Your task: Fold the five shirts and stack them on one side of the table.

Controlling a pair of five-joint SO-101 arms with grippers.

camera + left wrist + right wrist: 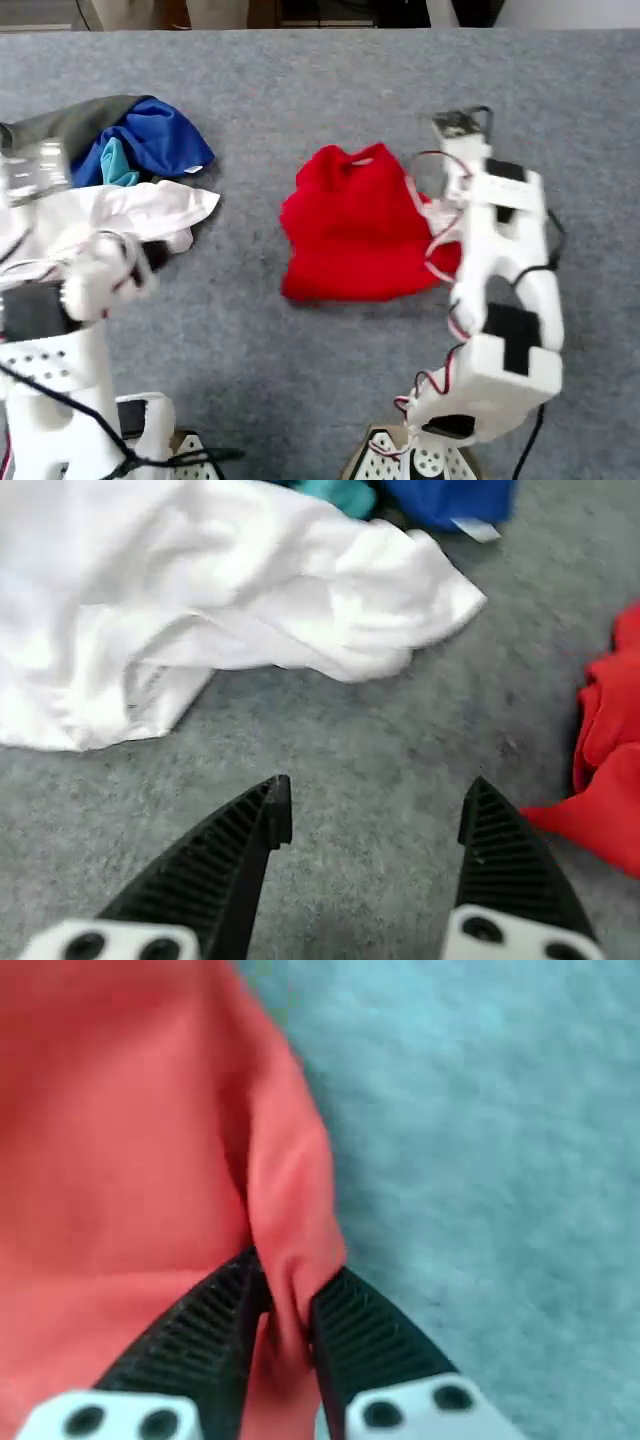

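A crumpled red shirt (350,225) lies mid-table. My right gripper (285,1295) is shut on a fold of the red shirt (130,1140) at its right edge, where the right arm (495,230) stands. At the left sits a pile: a white shirt (130,210) in front, with a blue shirt (155,140), a teal shirt (118,165) and a grey shirt (70,125) behind. My left gripper (380,800) is open over bare grey cloth, between the white shirt (200,600) and the red shirt (610,780), with nothing between its fingers.
The grey table cover (300,80) is bare along the back and in the front middle. Both arm bases stand at the front edge, the left arm (70,330) close to the pile. Loose red and white wires hang by the right arm.
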